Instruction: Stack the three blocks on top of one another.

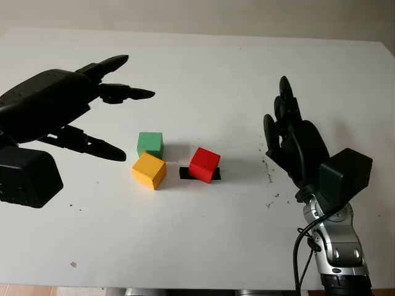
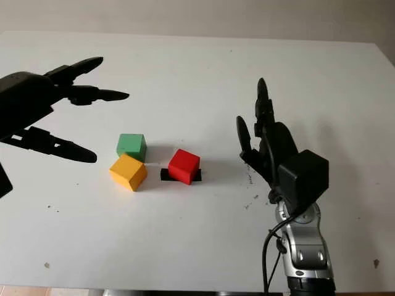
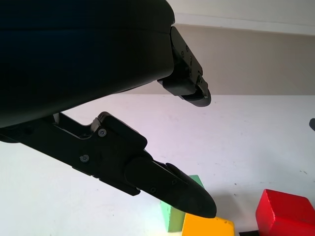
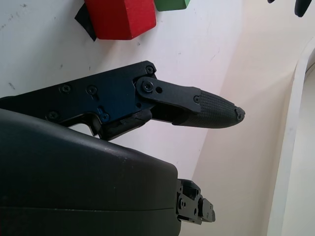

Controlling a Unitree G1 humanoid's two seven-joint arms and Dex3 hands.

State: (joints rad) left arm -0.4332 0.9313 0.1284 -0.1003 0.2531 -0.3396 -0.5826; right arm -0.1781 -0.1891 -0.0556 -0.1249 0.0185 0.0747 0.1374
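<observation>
Right hand [image 1: 290, 139] nearest, coming up from the 5 o'clock corner on its silver forearm [image 1: 333, 246]; it holds nothing, fingers extended, and stands over the white table [image 1: 203, 234] at 3 o'clock of the blocks, well apart from them. Left hand [image 1: 80, 105] at 9 o'clock, also empty, fingers extended toward the blocks; lower finger [image 1: 102, 148] ends near the green block without touching it.

Three blocks at table centre, none stacked:
- yellow block [image 1: 149, 170], turned corner-on, at 7 o'clock of the cluster.
- green block [image 1: 150, 144] just behind the yellow one, at 12 o'clock of it; cannot tell whether they touch.
- red block [image 1: 204, 164] at 3 o'clock of the yellow, apart from it, sitting on a strip of black tape [image 1: 185, 174] that shows on both its sides.

Small dark specks [image 1: 270, 172] on the table near the right hand.
</observation>
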